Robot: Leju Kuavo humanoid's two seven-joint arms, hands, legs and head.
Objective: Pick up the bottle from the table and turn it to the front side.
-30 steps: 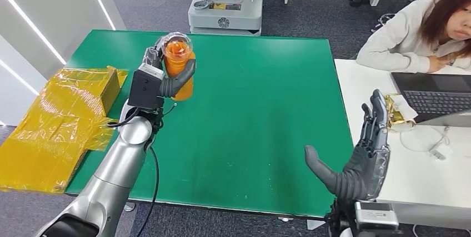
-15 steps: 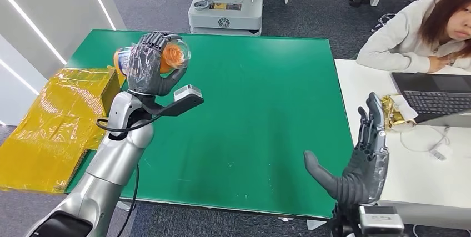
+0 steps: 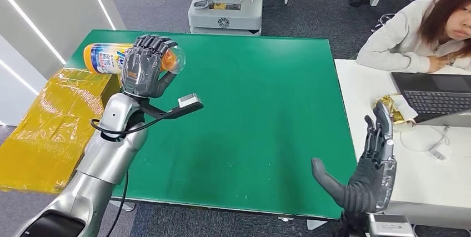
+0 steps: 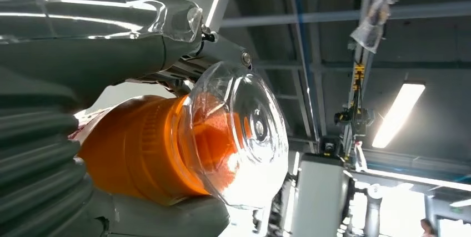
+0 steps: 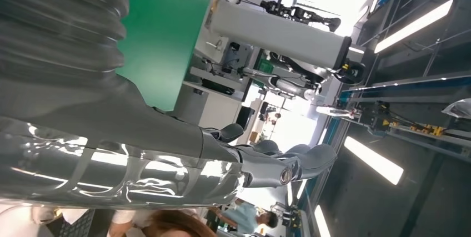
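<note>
- Bottle (image 3: 105,58): orange, with a blue and white label and a clear domed cap (image 4: 244,131); lies on its side in the air above the far left corner of the green desk (image 3: 250,115), cap toward the desk's middle, base toward the desk's left edge.
- Left hand (image 3: 143,70): raised, fingers wrapped round the bottle near its cap end, gripping it.
- Right hand (image 3: 369,170): held upright over the near right corner of the green desk, fingers spread, thumb out, holding nothing.
- Yellow plastic sheet (image 3: 44,131): covers a box on the left end of the green desk.
- Person (image 3: 422,26): seated at a white desk (image 3: 427,176) on the right, with a laptop (image 3: 433,95) and a gold foil packet (image 3: 394,109).
</note>
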